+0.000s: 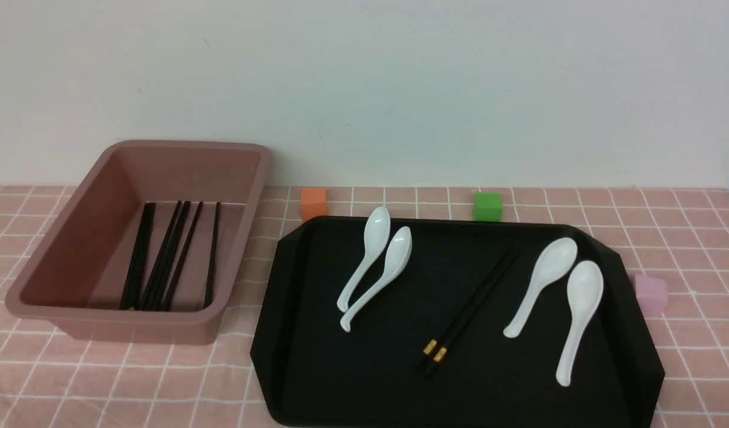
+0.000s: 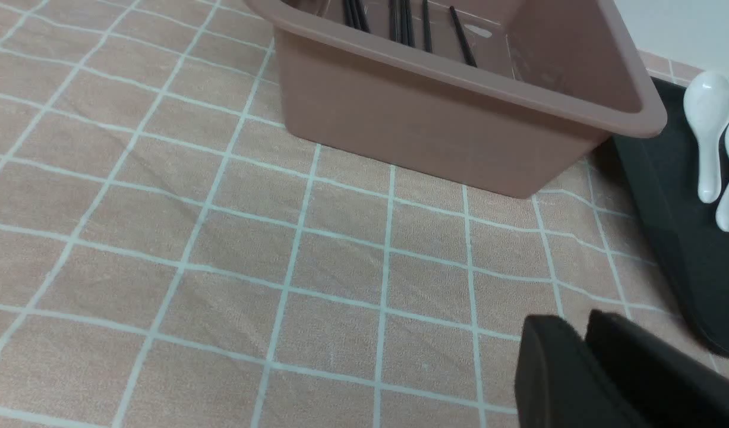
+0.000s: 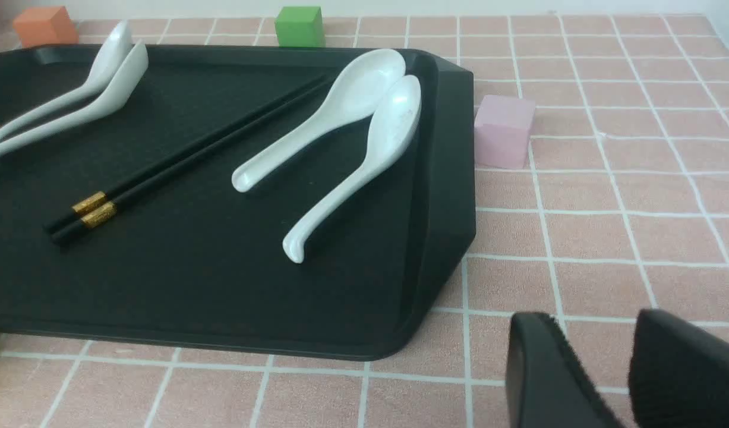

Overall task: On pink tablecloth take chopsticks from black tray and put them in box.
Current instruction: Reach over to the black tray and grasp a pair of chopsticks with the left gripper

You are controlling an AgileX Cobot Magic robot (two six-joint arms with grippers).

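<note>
A staged tabletop in what looks like a robot lab or test room, not a home kitchen. A large black tray [image 1: 316, 380] sits on a pink tablecloth [image 1: 685, 238] with a white grid. Behind the tray rises a bare, off-white wall [image 1: 400, 89] with no shelves, outlets or decoration. Small plain cubes stand around the tray like markers: an orange cube [image 1: 313, 204] and a green cube [image 1: 488, 206] just behind it, a pale pink cube [image 1: 650, 294] just beside its right edge. On the tray, white soup spoons [image 1: 370, 252] and black chopsticks [image 1: 471, 306] lie in neat pairs, with no food. A black two-fingered right gripper [image 3: 593, 318] hangs over the cloth near the tray's corner.
</note>
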